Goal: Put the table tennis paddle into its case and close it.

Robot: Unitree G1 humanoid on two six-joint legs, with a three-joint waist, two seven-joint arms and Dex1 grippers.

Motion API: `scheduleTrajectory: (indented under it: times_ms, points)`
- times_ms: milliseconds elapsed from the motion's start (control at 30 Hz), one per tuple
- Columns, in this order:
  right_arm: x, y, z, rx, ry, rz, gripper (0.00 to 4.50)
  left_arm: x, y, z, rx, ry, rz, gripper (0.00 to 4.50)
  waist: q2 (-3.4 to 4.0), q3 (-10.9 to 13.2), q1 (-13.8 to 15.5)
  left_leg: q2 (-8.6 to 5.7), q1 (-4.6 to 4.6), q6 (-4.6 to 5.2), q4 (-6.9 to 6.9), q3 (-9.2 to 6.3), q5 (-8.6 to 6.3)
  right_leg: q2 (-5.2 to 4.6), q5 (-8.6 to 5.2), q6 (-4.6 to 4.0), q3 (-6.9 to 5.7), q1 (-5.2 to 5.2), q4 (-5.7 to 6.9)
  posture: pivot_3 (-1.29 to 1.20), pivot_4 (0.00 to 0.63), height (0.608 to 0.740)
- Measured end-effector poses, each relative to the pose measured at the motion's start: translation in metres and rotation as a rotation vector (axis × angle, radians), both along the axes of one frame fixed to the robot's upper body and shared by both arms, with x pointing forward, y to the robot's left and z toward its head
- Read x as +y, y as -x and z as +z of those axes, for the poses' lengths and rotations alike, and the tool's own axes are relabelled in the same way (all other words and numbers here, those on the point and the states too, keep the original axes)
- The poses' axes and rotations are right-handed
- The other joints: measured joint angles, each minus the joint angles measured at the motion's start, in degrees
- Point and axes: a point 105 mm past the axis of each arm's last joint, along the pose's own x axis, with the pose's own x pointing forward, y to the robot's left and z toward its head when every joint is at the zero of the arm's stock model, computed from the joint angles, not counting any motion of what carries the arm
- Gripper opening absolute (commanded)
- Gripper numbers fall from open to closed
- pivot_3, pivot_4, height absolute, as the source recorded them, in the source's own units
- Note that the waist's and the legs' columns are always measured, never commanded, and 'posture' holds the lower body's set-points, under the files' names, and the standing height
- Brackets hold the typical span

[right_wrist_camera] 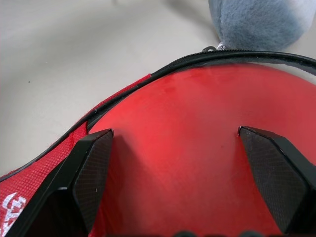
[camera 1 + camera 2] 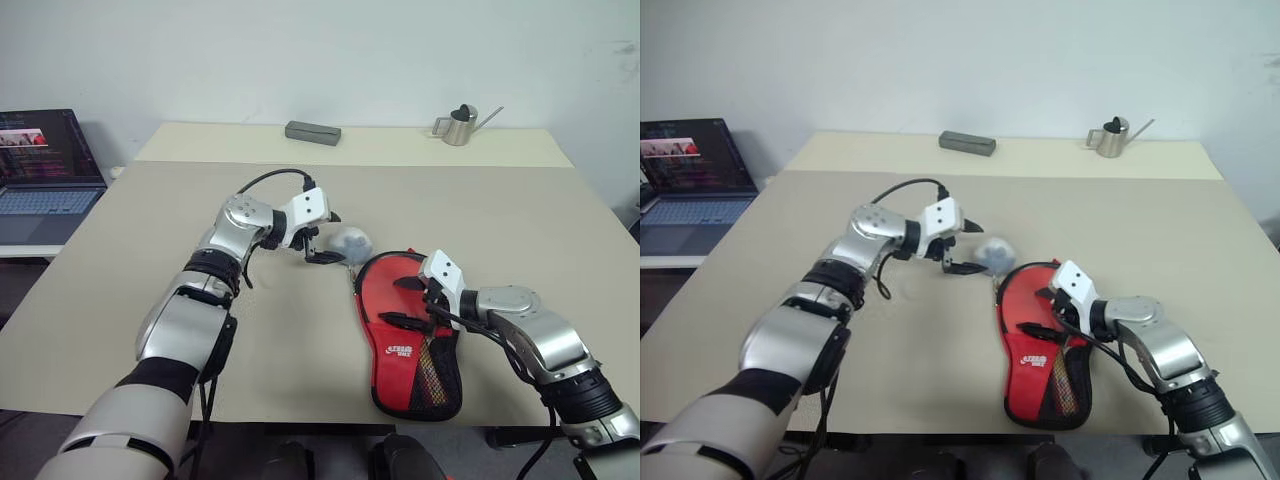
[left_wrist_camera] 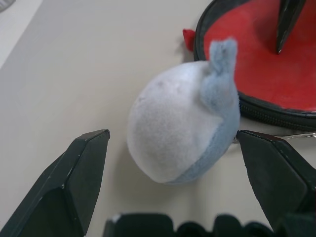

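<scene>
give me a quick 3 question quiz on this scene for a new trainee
1. True or false: the left gripper is shut on the grey plush pom-pom.
2. What lies under the right gripper: A) laptop B) the case C) watering can
3. What small metal thing stands at the table's far edge?

Key: 1 false, its fingers are open around it. 2 B. 3 a watering can.

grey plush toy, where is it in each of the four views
Left eye view: the grey plush toy lies mid-table, between the left gripper and the case.
Right eye view: same spot, just above centre.
Left wrist view: centre, between the open black fingers.
Right wrist view: upper right corner, beyond the case rim.
Shared landmark: the case's black zipper edge, beside the toy.
</scene>
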Motion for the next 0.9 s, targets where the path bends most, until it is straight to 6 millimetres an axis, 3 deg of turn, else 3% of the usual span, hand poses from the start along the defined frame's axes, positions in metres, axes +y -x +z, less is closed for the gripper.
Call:
scheduleTrajectory:
  times_ms: [267,400,700,767,900]
  points:
    - [0.0,0.001,0.0,0.005,0.002,-0.007,4.43,-0.009,-0.001,-0.012,-0.009,-0.033,0.003,4.5,-0.01,0.0,0.0,0.0,0.0,0.0,0.0,0.0,0.0,0.0,0.0,0.0,0.01,0.0,0.0,0.0,0.15,0.74]
    - [0.001,0.001,0.0,0.006,0.0,-0.014,4.5,-0.015,-0.002,-0.017,-0.012,-0.034,0.016,3.59,-0.01,0.0,0.0,0.0,0.0,0.0,0.0,0.0,0.0,0.0,0.0,0.0,0.0,0.0,0.01,0.0,0.15,0.74]
    - [-0.001,0.001,-0.004,0.002,-0.001,-0.066,4.5,-0.023,-0.001,-0.02,-0.016,-0.048,0.003,0.42,-0.07,0.0,0.1,-0.01,0.05,0.0,0.02,0.0,0.0,-0.01,0.0,0.0,0.01,0.01,0.12,0.0,0.15,0.74]
    - [-0.001,0.001,-0.005,0.002,-0.003,-0.071,4.5,-0.023,0.0,-0.021,-0.014,-0.048,0.001,0.16,-0.09,-0.1,0.0,-0.02,0.07,0.0,0.02,0.0,0.0,-0.02,0.0,0.0,0.01,0.02,0.12,0.0,0.15,0.74]
    - [0.0,0.0,-0.007,-0.001,-0.012,-0.072,4.5,-0.023,0.0,-0.022,-0.008,-0.049,-0.003,0.15,-0.21,-0.2,0.0,-0.02,0.15,0.0,0.02,0.02,0.0,-0.01,0.0,0.0,0.03,0.07,0.15,0.0,0.15,0.74]
